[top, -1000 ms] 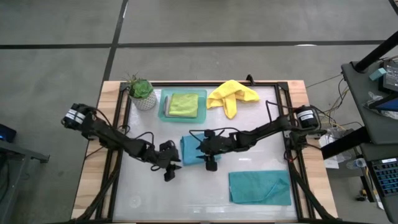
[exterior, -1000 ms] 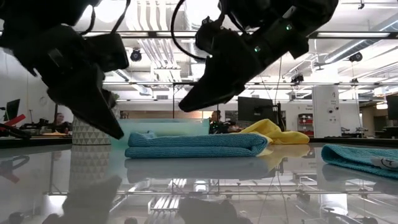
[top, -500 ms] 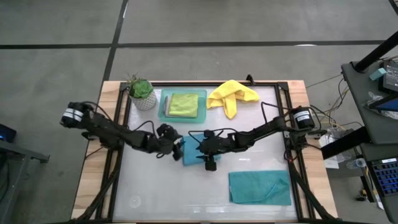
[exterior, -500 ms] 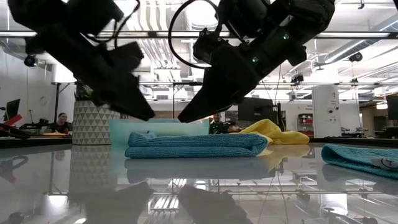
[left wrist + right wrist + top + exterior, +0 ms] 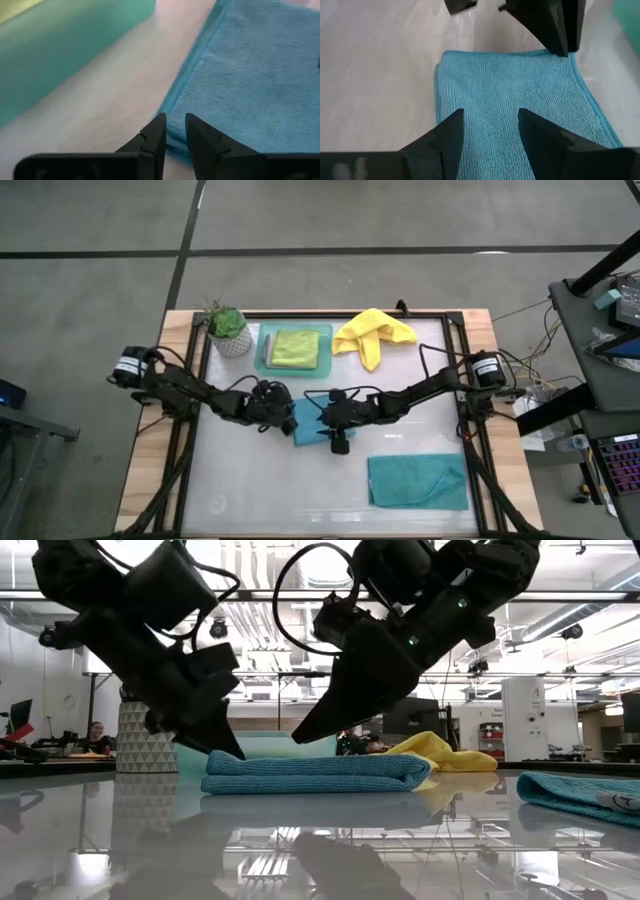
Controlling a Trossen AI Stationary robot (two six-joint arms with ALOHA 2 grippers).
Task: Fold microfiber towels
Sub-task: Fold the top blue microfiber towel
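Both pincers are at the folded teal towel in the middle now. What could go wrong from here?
1. The left pincer, nearly closed at the folded teal towel's edge, may catch only the top layer, so a pull could undo the fold.
2. The right pincer hangs open just above the same towel, close to the left arm; a move by either could make them collide.
3. The mint tray lies close behind; dragging the towel could nudge it.

Overhead, table-level and two close wrist cameras apparently share the folded teal towel (image 5: 308,421).
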